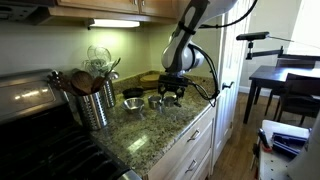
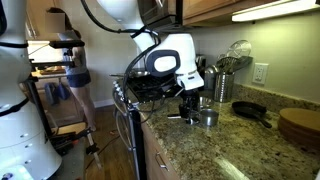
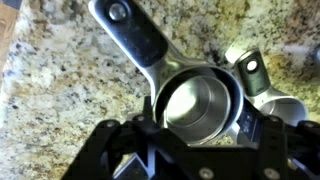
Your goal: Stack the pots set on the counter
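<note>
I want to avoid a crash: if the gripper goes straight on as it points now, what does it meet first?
Probably the silver pot below the gripper, then the counter; depth is unclear.

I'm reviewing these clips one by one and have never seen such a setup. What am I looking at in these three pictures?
The white machine is a robot arm whose grasping tool reaches down to a speckled granite counter. Two pictures come from cameras standing in the room; the third from a camera on the wrist, looking down past the tool's black fingers. On the counter lie small shiny metal pots with short handles, a ribbed steel canister of utensils, a dark pan and a round wooden piece. In the wrist view the fingers stand either side of one pot; whether they grip it cannot be told.
</note>
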